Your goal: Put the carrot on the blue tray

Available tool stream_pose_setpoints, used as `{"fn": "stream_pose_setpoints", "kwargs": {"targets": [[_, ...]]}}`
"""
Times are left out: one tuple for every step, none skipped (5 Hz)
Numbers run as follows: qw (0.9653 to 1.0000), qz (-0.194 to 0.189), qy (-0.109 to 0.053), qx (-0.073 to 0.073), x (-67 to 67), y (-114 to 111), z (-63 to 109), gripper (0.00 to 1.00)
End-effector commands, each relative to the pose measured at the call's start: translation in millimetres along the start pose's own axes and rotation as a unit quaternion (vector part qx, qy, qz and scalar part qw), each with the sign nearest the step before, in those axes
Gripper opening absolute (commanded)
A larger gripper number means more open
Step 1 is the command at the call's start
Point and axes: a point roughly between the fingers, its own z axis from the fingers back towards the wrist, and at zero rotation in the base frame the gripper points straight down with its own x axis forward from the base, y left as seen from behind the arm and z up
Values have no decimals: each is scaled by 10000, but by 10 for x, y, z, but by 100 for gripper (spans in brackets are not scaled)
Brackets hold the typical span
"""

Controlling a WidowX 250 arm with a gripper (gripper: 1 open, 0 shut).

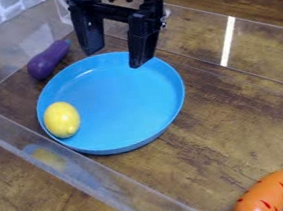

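Observation:
The carrot (264, 197) lies at the bottom right of the camera view on the wooden table, orange with dark grooves, its lower end cut off by the frame edge. The blue tray (134, 129) is a wide round dish in the middle of the view. My gripper (116, 47) hangs over the tray's far rim with its two black fingers (143, 44) spread apart and nothing between them. It is far from the carrot, which lies on the opposite, near-right side.
A yellow lemon (62, 119) rests inside the tray at its left. A purple eggplant (48, 59) lies on the table just left of the gripper. Clear plastic walls (12, 128) border the wooden surface at left and front.

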Motion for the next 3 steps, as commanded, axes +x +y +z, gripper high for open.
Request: {"fn": "stream_pose_setpoints", "kwargs": {"targets": [[10000,-1,22,2,23,9,-39,100],[10000,-1,39,3,40,19,-68,100],[10000,-41,-8,63,59,40,12,100]]}}
